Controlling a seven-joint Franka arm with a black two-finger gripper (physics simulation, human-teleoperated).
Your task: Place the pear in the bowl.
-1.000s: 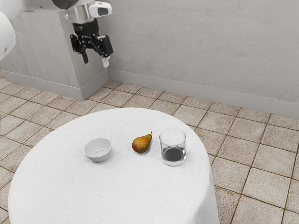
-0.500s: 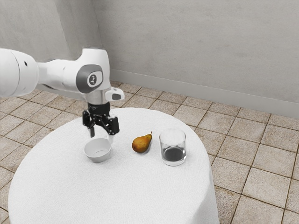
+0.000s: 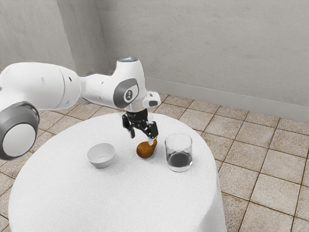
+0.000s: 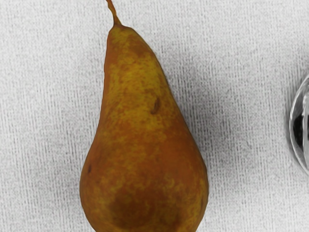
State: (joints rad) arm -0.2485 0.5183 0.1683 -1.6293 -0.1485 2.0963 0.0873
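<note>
Approach stage: gripper [image 3: 142, 138] over pear [image 3: 145, 150], fingers apart, nothing gripped; next likely lower astride the fruit, close, then carry to bowl [image 3: 101, 156]

Open hand [image 3: 141, 138] at pear [image 3: 145, 150], bowl [image 3: 101, 161] and glass [image 3: 179, 160] either side, round white table [image 3: 120, 203]

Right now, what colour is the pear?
Mottled yellow-brown with reddish-orange patches; the wrist view shows the pear best.

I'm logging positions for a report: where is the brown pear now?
On the white tabletop, the pear lies between the small white bowl toward the exterior view's left and the clear glass tumbler toward its right, near the black jaws.
</note>
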